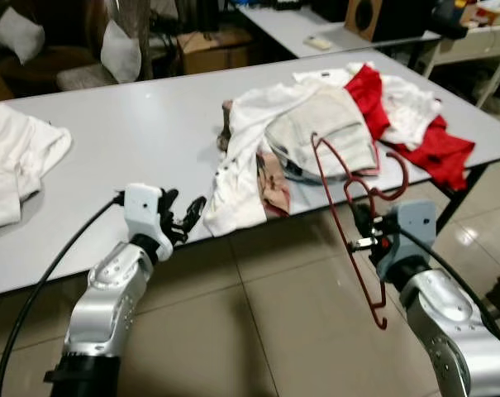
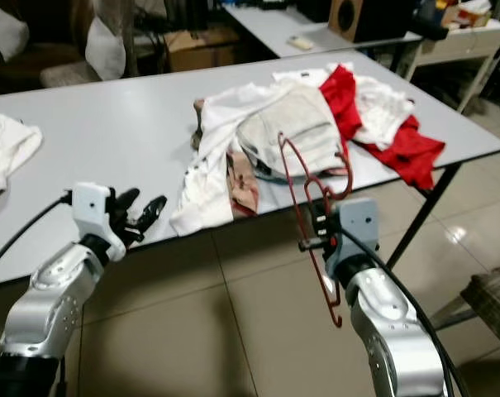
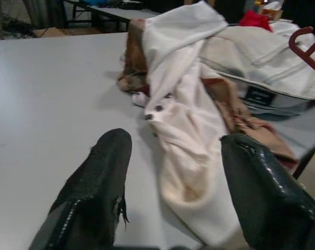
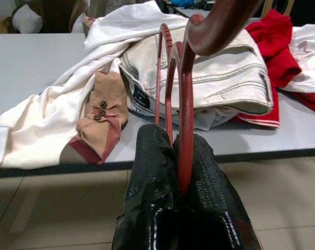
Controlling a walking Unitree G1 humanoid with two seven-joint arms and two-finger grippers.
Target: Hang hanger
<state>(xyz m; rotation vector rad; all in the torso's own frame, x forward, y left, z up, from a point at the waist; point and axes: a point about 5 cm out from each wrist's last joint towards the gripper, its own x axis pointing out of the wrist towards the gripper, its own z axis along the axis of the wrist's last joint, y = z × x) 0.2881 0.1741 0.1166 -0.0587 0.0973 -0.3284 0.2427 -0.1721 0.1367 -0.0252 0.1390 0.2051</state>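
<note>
Fingers of the right gripper [image 1: 364,232] clamp the red hanger [image 1: 349,217] upright before the table [image 1: 134,132] edge; the left gripper [image 1: 186,217] gapes empty.

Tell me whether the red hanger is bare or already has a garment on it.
Bare. The red hanger is clamped in the right gripper in front of the table edge, with nothing draped on it; the clothes pile lies on the table.

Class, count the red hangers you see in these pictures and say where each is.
1. The red hanger is clamped in the right gripper, held before the table's edge. Others may lie hidden under the clothes pile.
</note>
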